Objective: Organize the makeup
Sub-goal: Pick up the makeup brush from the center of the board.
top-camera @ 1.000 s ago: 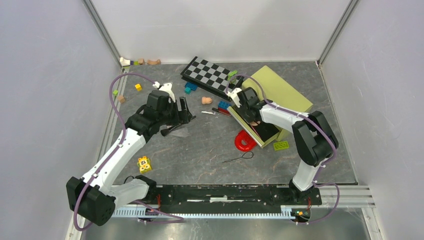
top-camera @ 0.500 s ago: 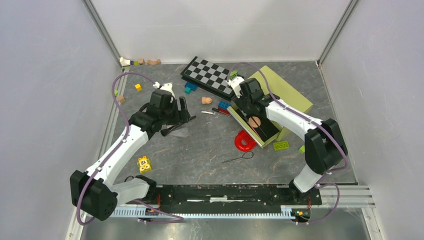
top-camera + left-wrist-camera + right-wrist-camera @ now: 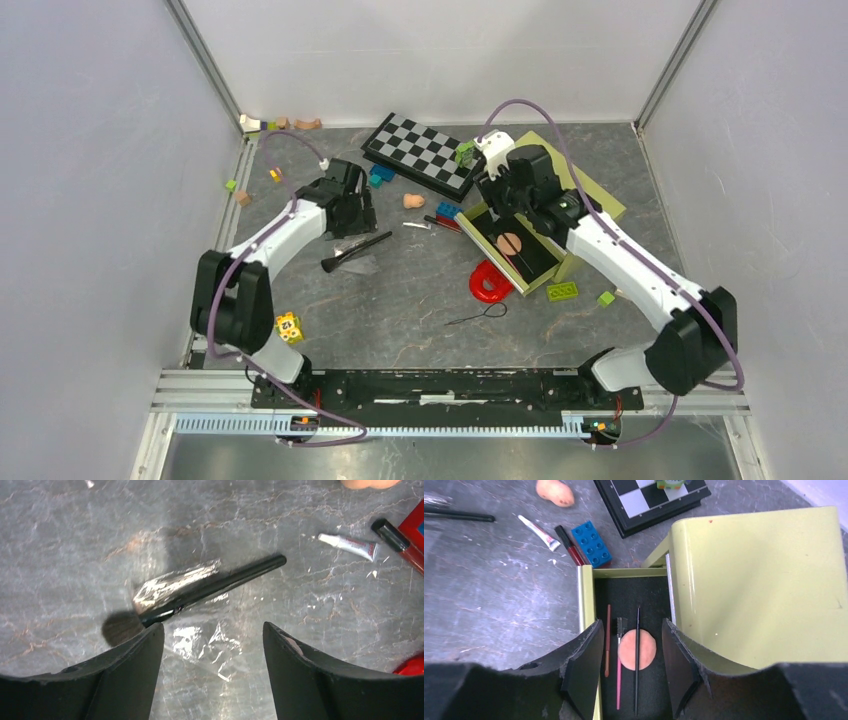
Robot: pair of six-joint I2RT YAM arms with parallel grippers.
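A black-handled brush (image 3: 215, 582) lies on the table over a crumpled clear wrapper (image 3: 175, 580), just ahead of my left gripper (image 3: 212, 630), which is open with nothing in it. From above, this brush (image 3: 356, 250) sits just below the left gripper (image 3: 352, 215). My right gripper (image 3: 632, 625) hovers open and empty over the green box's black tray (image 3: 624, 595). Inside lie a peach puff (image 3: 647, 650), a brown pencil (image 3: 608, 640), a pink spoolie (image 3: 619, 670) and a thin black brush (image 3: 637, 690). A small white tube (image 3: 350, 544) and a red lip gloss (image 3: 400, 542) lie on the table between the arms.
The box's green lid (image 3: 764, 580) stands right of the tray. A chessboard (image 3: 420, 150), a blue brick (image 3: 591, 542), a peach sponge (image 3: 555, 491) and a red horseshoe piece (image 3: 488, 285) lie around it. Toy bricks (image 3: 288, 326) and a black loop (image 3: 480, 315) are scattered nearer the front.
My right gripper opened, lifted and pulled back toward the far side, leaving the puff in the tray. My left arm moved down, toward the brush.
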